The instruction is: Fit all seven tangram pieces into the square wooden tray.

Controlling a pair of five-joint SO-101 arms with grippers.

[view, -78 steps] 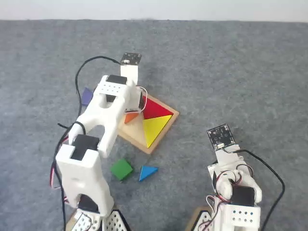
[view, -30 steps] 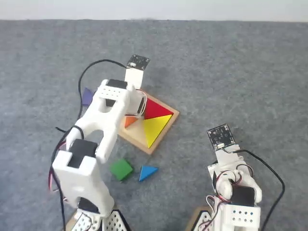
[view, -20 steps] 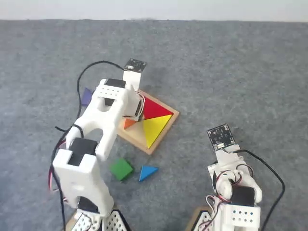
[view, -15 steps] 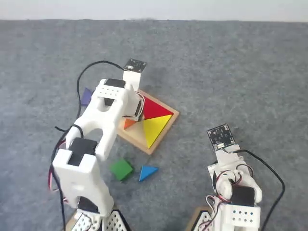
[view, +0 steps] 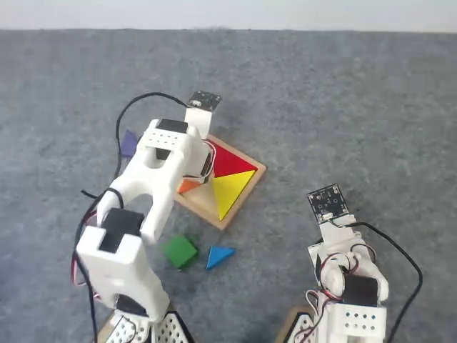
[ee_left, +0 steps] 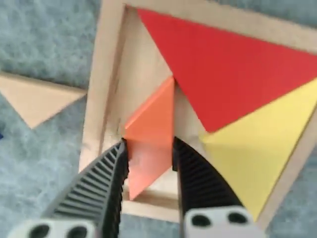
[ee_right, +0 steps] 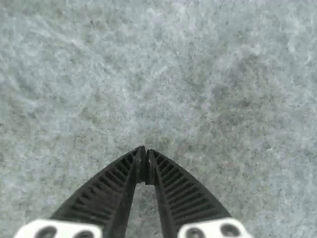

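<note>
Left tool (ee_left: 148, 144) grips the orange piece (ee_left: 154, 116) inside the wooden tray (ee_left: 101, 74); right tool (ee_right: 144, 152) is closed, empty.

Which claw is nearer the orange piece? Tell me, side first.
Left. The left claw grips the orange piece inside the wooden tray; the right claw hangs shut over grey carpet, far from it.

Tray (view: 203, 213) sits ahead of my left arm. In it: far triangle (view: 228, 163) and near triangle (view: 227, 189) edge to edge, parallelogram (ee_left: 148, 124) beside them, clamped in my left claw (ee_left: 148, 145). Spare triangle (ee_left: 37, 99) lies just outside the rim. Square piece (view: 179, 251) and small triangle (view: 218, 255) lie side by side before the tray. My right claw (ee_right: 144, 153), tips together, hangs over carpet (ee_right: 198, 74), well right.
</note>
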